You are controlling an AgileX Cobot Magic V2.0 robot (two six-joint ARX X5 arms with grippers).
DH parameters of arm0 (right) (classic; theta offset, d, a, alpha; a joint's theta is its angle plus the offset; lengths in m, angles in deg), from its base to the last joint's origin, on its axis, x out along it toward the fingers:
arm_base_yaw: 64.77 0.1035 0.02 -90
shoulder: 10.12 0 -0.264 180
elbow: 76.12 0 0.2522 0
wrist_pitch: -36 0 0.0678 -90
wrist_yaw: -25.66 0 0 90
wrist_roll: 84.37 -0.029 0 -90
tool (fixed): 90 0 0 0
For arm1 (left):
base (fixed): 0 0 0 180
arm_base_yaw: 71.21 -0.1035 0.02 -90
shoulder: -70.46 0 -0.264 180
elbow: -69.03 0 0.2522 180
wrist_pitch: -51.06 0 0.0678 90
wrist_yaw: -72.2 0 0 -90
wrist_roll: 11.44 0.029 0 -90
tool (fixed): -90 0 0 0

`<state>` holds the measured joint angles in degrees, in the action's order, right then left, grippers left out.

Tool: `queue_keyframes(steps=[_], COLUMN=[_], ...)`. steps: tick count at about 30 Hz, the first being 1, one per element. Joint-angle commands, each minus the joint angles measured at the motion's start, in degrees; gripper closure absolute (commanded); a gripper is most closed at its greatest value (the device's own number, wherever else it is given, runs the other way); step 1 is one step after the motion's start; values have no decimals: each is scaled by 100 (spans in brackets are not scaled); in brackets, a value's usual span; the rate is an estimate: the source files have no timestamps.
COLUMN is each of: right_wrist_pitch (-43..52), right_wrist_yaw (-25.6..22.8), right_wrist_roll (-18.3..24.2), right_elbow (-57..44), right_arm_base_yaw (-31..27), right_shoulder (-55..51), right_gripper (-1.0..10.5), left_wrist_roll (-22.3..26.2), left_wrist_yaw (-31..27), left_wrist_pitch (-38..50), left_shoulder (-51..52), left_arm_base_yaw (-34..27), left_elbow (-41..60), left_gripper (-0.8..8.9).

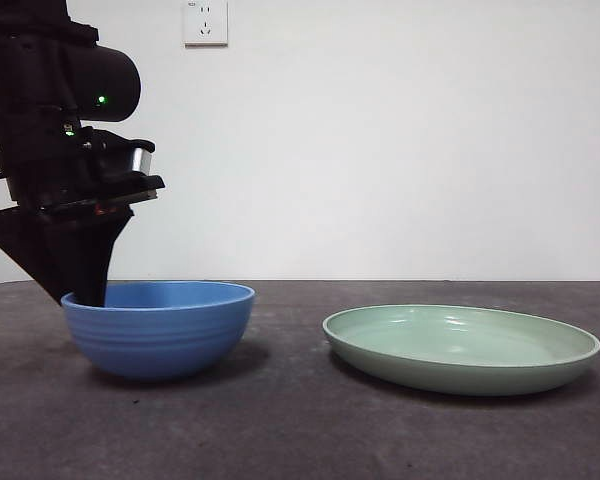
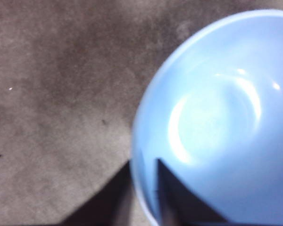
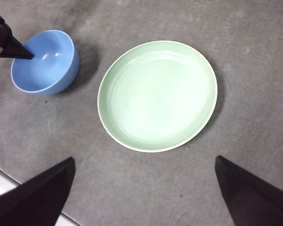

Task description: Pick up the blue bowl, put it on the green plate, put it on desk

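Note:
The blue bowl (image 1: 160, 330) stands on the desk (image 1: 280, 430) at the left. My left gripper (image 1: 85, 293) comes down from above onto the bowl's left rim. In the left wrist view the bowl (image 2: 217, 117) has its rim between the two jaws of the gripper (image 2: 142, 162), one inside and one outside, closed on it. The green plate (image 1: 460, 350) lies empty on the desk to the right of the bowl. My right gripper (image 3: 145, 159) is open and empty, high above the plate (image 3: 158, 94), and also sees the bowl (image 3: 45, 61).
A white wall with a socket (image 1: 205, 22) stands behind the desk. The desk's edge (image 3: 0, 186) shows near the right gripper's jaw. A strip of bare desk separates bowl and plate.

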<state>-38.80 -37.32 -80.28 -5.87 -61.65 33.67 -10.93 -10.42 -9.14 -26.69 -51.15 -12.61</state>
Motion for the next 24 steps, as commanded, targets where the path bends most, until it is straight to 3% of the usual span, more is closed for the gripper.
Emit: queue_keyframes(steps=[1, 16, 24], right_wrist_pitch=[44, 59, 81], right_wrist_yaw=[13, 11, -2], right_wrist_roll=[-46, -55, -109], right_elbow=[96, 96, 96], right_arm_base_yaw=[22, 20, 20], right_shoulder=[31, 31, 31], right_gripper=[473, 473, 473], left_wrist_roll=[-15, -179, -293], left_wrist_yaw=[-11, 15, 166], left_wrist_pitch=[46, 0, -105], left_shoulder=[-125, 531, 608], left_arm_base_yaw=[26, 90, 708], left_elbow=[-120, -577, -1460], left_gripper=[799, 799, 799])
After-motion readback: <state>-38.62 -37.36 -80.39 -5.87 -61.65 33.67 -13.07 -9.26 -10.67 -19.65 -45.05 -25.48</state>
